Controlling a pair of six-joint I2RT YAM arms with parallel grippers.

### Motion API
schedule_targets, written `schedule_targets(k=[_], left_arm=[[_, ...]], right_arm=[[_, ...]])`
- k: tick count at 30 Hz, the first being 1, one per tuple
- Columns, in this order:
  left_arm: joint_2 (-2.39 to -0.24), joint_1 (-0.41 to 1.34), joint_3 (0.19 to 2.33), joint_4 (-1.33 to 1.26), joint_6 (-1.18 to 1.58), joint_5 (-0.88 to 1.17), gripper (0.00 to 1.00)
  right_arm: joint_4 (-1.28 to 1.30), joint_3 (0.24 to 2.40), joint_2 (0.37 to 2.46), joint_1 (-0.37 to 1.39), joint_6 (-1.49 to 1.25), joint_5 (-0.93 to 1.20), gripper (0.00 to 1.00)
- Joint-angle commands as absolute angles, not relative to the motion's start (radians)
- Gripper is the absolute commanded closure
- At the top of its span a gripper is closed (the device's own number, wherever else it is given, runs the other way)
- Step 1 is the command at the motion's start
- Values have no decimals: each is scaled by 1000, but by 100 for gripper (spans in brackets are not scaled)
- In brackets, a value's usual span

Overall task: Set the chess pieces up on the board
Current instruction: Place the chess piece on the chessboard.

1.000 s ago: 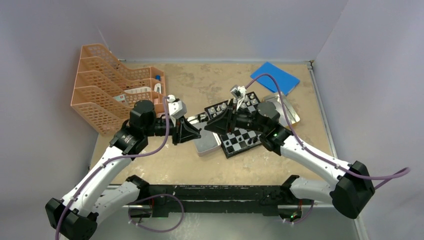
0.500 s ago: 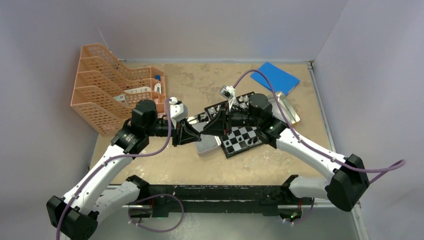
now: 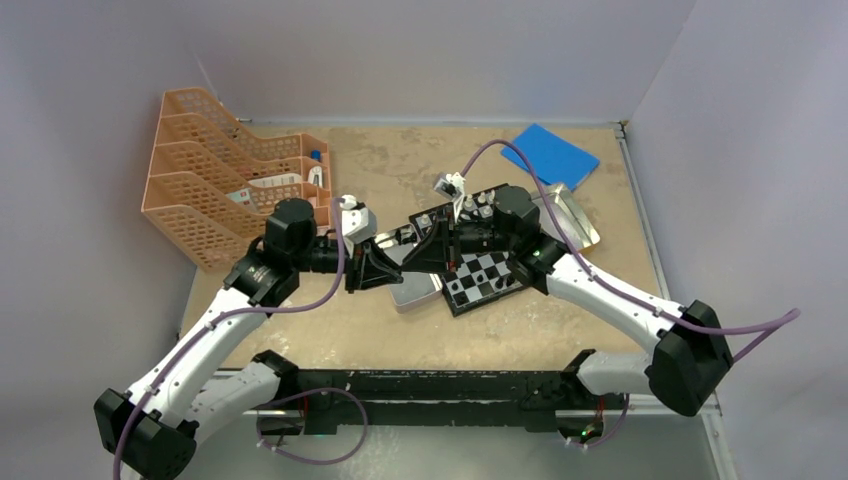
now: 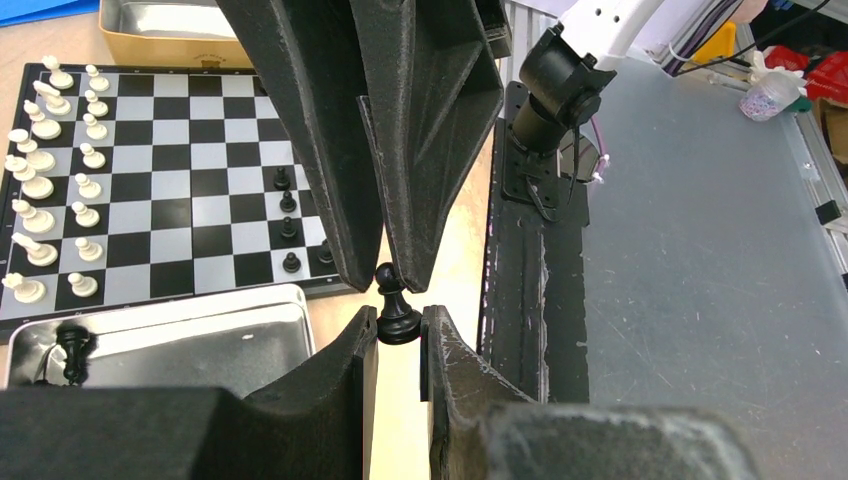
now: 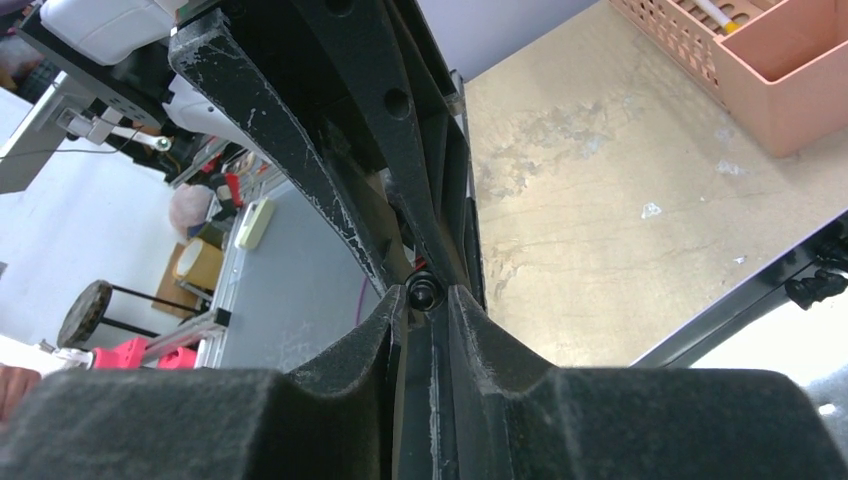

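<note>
Left claw: the left gripper (image 4: 399, 326) is reaching in from the desk's near left and gripping the black pawn (image 4: 397, 312) by its base, 1 fingertip (image 4: 365, 345) on each side.
Right claw: the right gripper (image 5: 426, 297) is reaching in from the near right, tip to tip with the left one. Its 2 fingers are pinching the same pawn's round head, as far as its wrist view shows.
Pawn: it is hanging between the 2 claws above the middle of the desk (image 3: 400, 160), off the board, just beside the tin's corner.
Tin: a silver tin (image 4: 200, 320) is lying against the board's edge nearest the left arm, with at least 2 black pieces lying inside it.
Board: the board (image 4: 180, 170) is lying right of the desk's centre, turned at an angle to the desk's edges.
White pieces: the white pieces (image 4: 40, 185) are standing in 2 rows along the board's far side.
Black pieces on board: at least 4 black pawns (image 4: 288, 215) are standing in a line on its opposite side.
Second tin: another tin (image 3: 578, 222) is lying beyond the board, toward the right edge.
Far corners: a blue pad (image 3: 550, 152) is lying by the far right corner, and an orange tiered rack (image 3: 215, 175) is standing at the far left.
</note>
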State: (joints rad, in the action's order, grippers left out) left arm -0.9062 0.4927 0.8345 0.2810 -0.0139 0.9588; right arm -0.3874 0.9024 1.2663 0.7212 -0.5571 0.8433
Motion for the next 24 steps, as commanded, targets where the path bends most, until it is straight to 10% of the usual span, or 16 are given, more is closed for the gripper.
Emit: schedule_targets(k=[1,11,19,24], left_arm=[[-912,491,874,261,-44,992,100],[-911,491,877,277,-50,962,100],[-877,491,889,304,7,815,47],[-877,491,909,357,92,730,38]], right_arm=[[-467,901,1271,729,-577,892,77],[-521,880,1284,730,-591,925,100],[-358,879,1207,726,-540,549,100],[-254,854,1131,723,-549,156,100]])
